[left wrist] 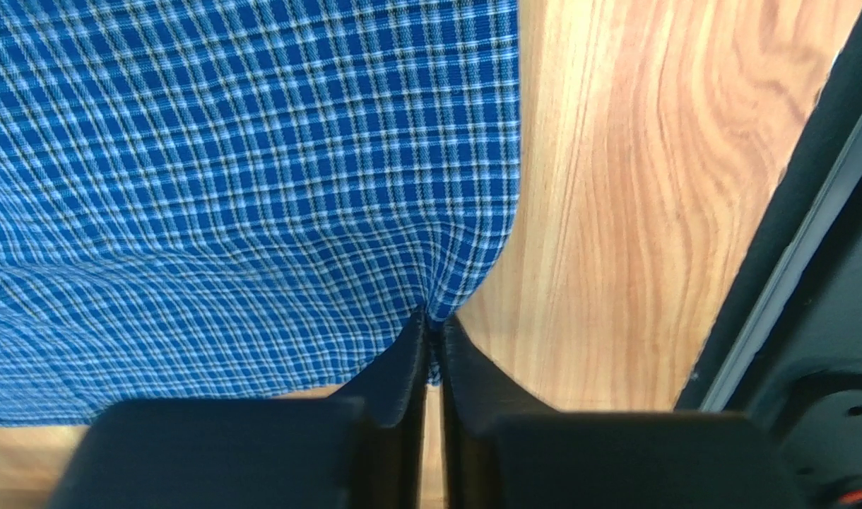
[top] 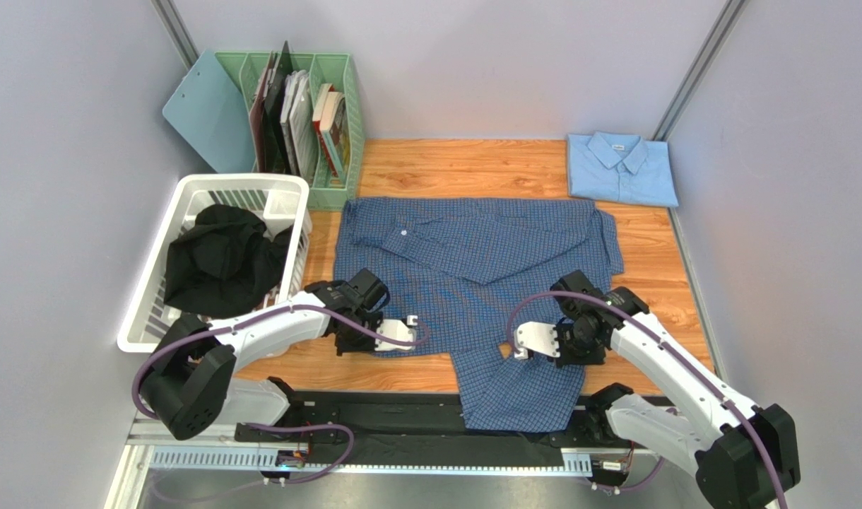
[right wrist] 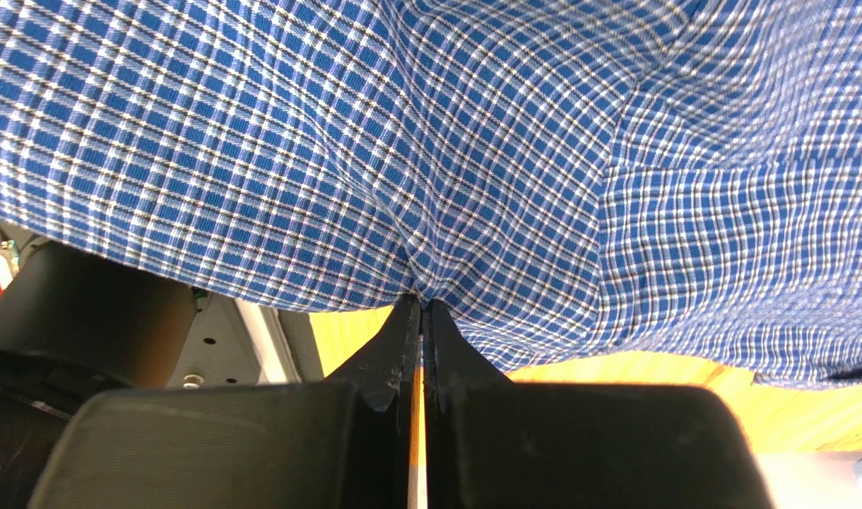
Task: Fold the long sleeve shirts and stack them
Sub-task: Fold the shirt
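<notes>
The checked shirt (top: 478, 260) lies spread on the table (top: 669, 276), light and floppy by the look of it, best taken at its near edge, where the left gripper (top: 409, 329) and right gripper (top: 524, 345) each pinch the cloth tight

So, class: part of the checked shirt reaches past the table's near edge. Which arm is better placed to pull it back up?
Probably the right. The right gripper is shut on the checked shirt beside the overhanging part; the left gripper pinches the hem's left corner, farther away.
</notes>
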`<move>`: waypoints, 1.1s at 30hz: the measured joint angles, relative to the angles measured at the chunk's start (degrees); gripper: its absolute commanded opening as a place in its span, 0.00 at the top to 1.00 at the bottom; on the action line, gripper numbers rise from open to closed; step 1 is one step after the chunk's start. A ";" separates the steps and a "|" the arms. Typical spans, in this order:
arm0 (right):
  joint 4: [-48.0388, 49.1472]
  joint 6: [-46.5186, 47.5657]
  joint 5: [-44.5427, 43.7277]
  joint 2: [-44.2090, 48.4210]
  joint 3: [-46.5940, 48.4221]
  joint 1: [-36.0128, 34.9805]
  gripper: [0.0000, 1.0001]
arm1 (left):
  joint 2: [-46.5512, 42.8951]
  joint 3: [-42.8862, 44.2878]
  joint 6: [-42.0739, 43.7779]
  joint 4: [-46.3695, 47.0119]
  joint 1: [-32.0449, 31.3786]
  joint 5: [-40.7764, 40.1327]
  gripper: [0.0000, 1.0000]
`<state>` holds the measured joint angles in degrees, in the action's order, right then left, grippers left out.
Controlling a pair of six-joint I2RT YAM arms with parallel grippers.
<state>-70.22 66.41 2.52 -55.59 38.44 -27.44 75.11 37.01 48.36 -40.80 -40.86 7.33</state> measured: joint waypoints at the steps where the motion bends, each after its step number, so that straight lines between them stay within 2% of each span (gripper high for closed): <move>1: -0.33 -0.11 0.02 0.28 0.13 0.00 1.00 | -0.17 -0.04 0.02 -0.04 0.00 -0.07 1.00; 9: -4.50 -2.54 1.73 3.04 3.15 0.00 1.00 | -9.57 -2.23 0.15 -6.19 0.42 2.29 1.00; 12: -5.57 -3.50 2.03 3.72 4.57 0.15 1.00 | -14.56 -1.77 0.15 -8.90 2.89 4.39 1.00; 15: -6.49 -3.61 2.10 3.76 6.64 1.46 1.00 | -15.23 1.46 0.35 -11.80 7.41 6.21 1.00; 19: -7.37 -3.13 3.15 -0.28 14.60 6.45 1.00 | -12.41 9.11 0.90 -13.16 13.64 7.87 1.00; 25: -6.25 -0.81 5.60 -16.28 32.98 14.32 1.00 | -3.76 21.27 1.20 -11.82 18.95 8.68 1.00; 33: -4.04 2.01 6.67 -32.96 49.90 17.66 1.00 | 12.81 36.94 0.85 -7.34 24.50 7.85 1.00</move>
<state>-74.26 68.42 9.19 -88.55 88.33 -9.78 87.92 73.95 49.21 -48.14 -16.36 15.18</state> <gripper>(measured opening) 0.004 0.008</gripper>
